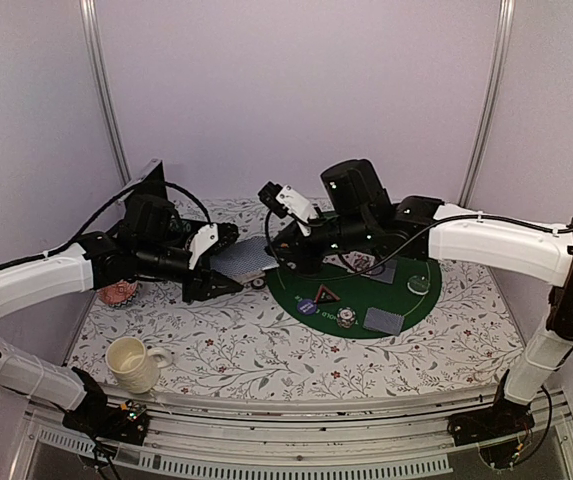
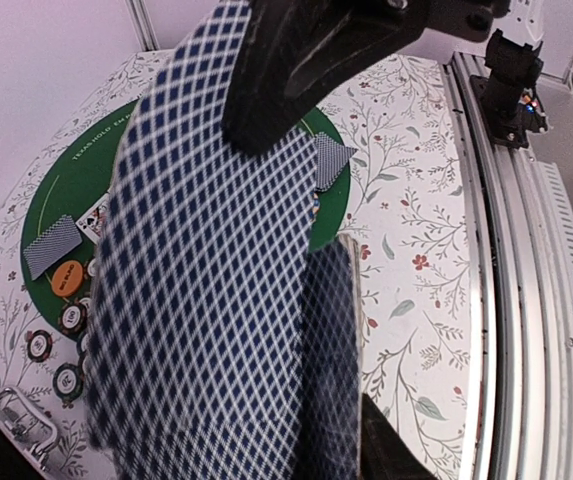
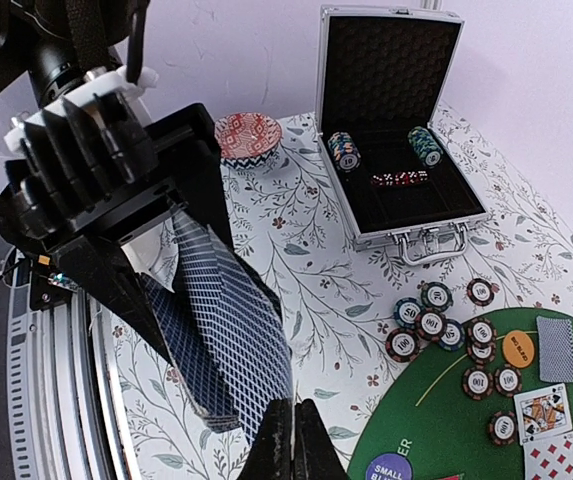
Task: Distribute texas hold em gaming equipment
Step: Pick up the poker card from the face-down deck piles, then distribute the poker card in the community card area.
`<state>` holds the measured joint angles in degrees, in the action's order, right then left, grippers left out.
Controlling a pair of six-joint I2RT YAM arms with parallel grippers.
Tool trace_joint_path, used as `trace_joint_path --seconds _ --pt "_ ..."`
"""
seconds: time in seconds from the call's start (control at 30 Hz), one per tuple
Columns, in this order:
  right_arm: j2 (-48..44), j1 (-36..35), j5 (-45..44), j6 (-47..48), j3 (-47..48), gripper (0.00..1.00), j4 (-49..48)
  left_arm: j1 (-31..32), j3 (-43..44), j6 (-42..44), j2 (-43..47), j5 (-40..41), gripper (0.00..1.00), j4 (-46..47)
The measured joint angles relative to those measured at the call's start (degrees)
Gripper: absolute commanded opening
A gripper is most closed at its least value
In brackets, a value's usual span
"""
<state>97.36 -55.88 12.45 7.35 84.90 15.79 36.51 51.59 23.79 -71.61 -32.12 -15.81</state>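
My left gripper (image 1: 228,272) is shut on a deck of blue-checked playing cards (image 1: 244,258), held above the table left of the green mat (image 1: 406,300). My right gripper (image 1: 271,255) is shut on the deck's top card (image 3: 231,320), pinching its near edge between the fingertips (image 3: 281,445). That card fills the left wrist view (image 2: 206,300), with the deck (image 2: 331,340) under it. Poker chips (image 3: 436,320), an orange button (image 3: 518,348), a blue small-blind button (image 1: 308,306), a black triangular marker (image 1: 325,293) and dealt cards (image 1: 384,320) lie on or by the mat.
An open silver case (image 3: 396,130) with chips and dice stands to the left of the chips. A pink patterned dish (image 1: 119,292) sits at the left under my left arm. A cream mug (image 1: 131,363) stands at the front left. A metal rail (image 1: 296,440) runs along the near edge.
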Motion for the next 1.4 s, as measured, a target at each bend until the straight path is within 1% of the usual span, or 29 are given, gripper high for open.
trace_joint_path --seconds 0.3,0.5,0.6,0.73,0.9,1.0,1.07,1.2,1.3,1.4 --pt "-7.1 0.0 -0.6 3.4 0.0 0.02 3.4 0.0 0.0 0.0 0.0 0.0 0.38 0.0" --pt "-14.5 1.0 -6.1 9.7 -0.8 0.01 7.4 0.0 0.0 0.0 0.0 0.0 0.38 0.0" --pt "-18.9 5.4 -8.2 13.6 -2.8 0.01 9.9 0.0 0.0 0.0 0.0 0.0 0.38 0.0" --pt "-21.8 15.0 -13.3 19.4 -5.3 0.01 14.7 0.0 0.0 0.0 0.0 -0.1 0.38 0.0" --pt "-18.6 22.7 -17.5 27.7 -6.1 0.01 22.5 0.0 0.0 0.0 0.0 -0.2 0.38 0.0" --pt "-14.4 26.4 -18.8 32.6 -5.9 0.01 25.9 0.0 0.0 0.0 0.0 -0.3 0.38 0.0" --pt "-9.7 28.5 -20.2 35.5 -4.7 0.01 28.9 0.0 0.0 0.0 0.0 -0.2 0.38 0.0" --pt "0.3 30.6 -22.0 39.8 -1.8 0.01 34.9 0.0 0.0 0.0 0.3 -0.2 0.38 0.0" --pt "5.4 30.9 -22.0 42.2 0.5 0.01 39.9 0.0 0.0 0.0 0.7 -0.2 0.38 0.0" --pt "8.6 30.9 -21.7 43.8 3.8 0.01 43.8 0.0 0.0 0.0 0.9 -0.2 0.38 0.0"
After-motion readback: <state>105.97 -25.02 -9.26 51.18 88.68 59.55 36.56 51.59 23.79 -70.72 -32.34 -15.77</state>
